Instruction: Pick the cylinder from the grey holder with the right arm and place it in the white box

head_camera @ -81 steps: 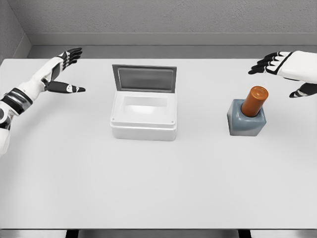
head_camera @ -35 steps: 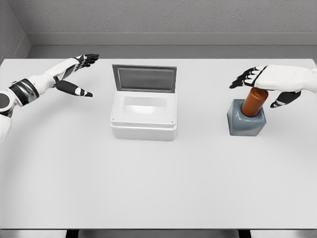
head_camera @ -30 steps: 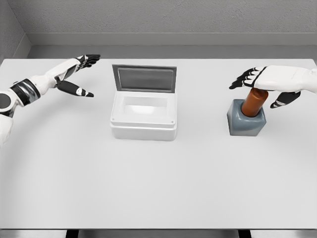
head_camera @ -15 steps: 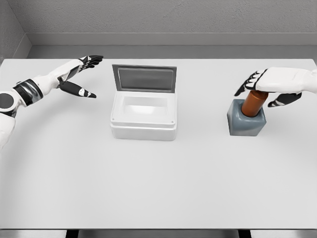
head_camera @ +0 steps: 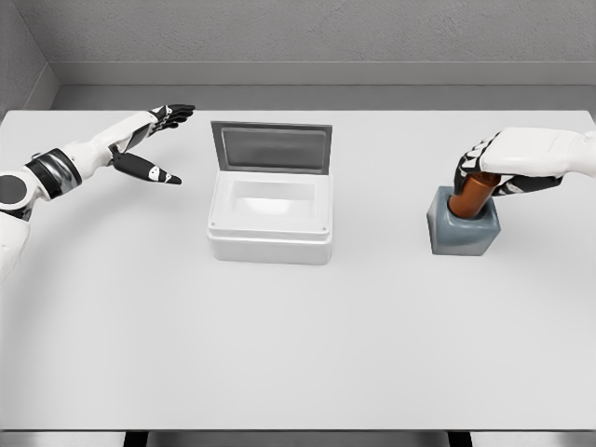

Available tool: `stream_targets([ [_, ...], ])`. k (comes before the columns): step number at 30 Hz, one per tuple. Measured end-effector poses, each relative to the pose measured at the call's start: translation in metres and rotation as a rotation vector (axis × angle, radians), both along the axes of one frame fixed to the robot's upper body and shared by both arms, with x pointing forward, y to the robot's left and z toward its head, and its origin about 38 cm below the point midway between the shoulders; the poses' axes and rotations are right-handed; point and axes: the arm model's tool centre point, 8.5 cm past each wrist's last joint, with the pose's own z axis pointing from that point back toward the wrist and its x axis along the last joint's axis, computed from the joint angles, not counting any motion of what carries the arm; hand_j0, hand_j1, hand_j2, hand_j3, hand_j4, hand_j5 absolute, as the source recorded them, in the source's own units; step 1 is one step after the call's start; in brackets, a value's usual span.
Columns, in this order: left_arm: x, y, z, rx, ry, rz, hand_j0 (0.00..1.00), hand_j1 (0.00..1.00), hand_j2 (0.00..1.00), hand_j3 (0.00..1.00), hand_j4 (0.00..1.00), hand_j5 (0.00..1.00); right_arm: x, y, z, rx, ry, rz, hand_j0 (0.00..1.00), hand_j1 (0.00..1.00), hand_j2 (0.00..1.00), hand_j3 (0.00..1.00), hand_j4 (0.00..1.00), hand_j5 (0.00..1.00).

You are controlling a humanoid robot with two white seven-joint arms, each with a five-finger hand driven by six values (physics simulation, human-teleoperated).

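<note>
White tabletop [head_camera: 298, 335], grey wall behind, one work surface in view. Item: orange-brown cylinder [head_camera: 473, 193], upright, lower part seated in the grey holder [head_camera: 463, 229], which stands on the right side of the table. Item: white box [head_camera: 271, 216], lid raised at its far edge, cavity open to above, well apart from the holder toward the table's middle. Item: my right hand [head_camera: 507, 163], lying over the cylinder's top, dark fingers [head_camera: 468, 164] curled down its left side and thumb round its right; it reads as closed on the cylinder, though how firm the contact is I cannot tell. Item: my left hand [head_camera: 147, 140], raised near the box's far left corner, fingers spread, holding nothing. Step in hand, as I judge it: secure the grasp and draw the cylinder out. Handling notes: settle the grip before lifting; pull straight up along the cylinder's own axis so it does not bind in the socket or drag the holder with it; clear the holder's rim fully before any travel leftward; keep the piece upright in transit, then come down over the box's open cavity, away from the raised lid.
</note>
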Motion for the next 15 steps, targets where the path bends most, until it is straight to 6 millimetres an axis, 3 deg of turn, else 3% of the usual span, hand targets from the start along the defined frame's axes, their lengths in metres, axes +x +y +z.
stream_targets([
  [5, 0.000, 0.000, 0.000, 0.000, 0.000, 0.000, 1.00, 1.00, 1.00, 1.00, 1.00, 1.00, -0.001, 0.001, 0.008, -0.001, -0.016, 0.009, 0.41, 0.41, 0.41, 0.41, 0.41, 0.41],
  [15, 0.000, 0.001, 0.000, 0.001, 0.000, 0.001, 1.00, 1.00, 1.00, 1.00, 1.00, 1.00, -0.007, 0.002, 0.050, 0.007, -0.104, 0.030, 0.39, 0.39, 0.39, 0.39, 0.39, 0.39],
])
